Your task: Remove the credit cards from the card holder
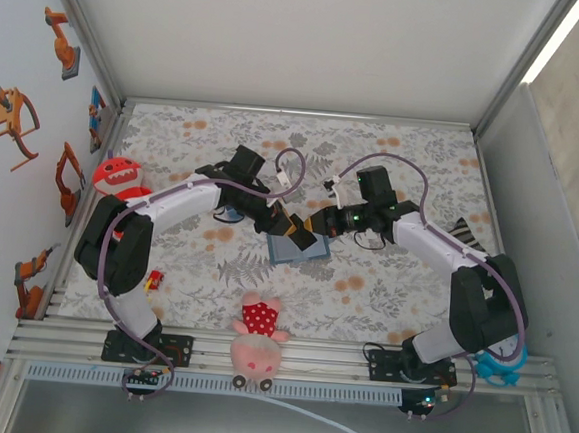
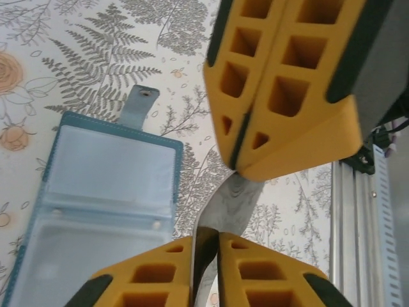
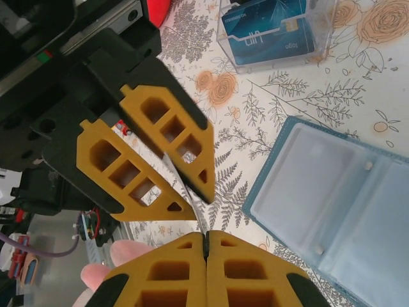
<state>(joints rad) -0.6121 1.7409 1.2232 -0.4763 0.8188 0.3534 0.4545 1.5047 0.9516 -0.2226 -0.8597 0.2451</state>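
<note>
- Slate-blue card holder (image 1: 285, 253) lay open and flat on the flowered worktop (image 1: 394, 165), midway between the two arms. Its clear sleeves faced up, and whether any card remained inside could not be told.
- One thin, black card (image 2: 230, 201) hung in the air above the holder, clear of the worktop and pinched at one end by the right arm, with the left closing on the other.
- Left jaws were still closing on one end, their yellow fingers (image 2: 147, 275) slightly apart with nothing but the card between them.
- Right jaws were closed firmly on the other end, fingers (image 3: 255, 275) meeting flush. The card bowed slightly between the two grippers.
- By the look of it, the step in hand was a hand-over: a card already out of the holder, passing from one arm to the other.
- The next move called for one set of jaws to let go before either arm drew back, or the card risked bending or slipping.
- A clear box (image 3: 275, 32) holding blue cards stood near the holder and seemed the likely place to set this one down.
</note>
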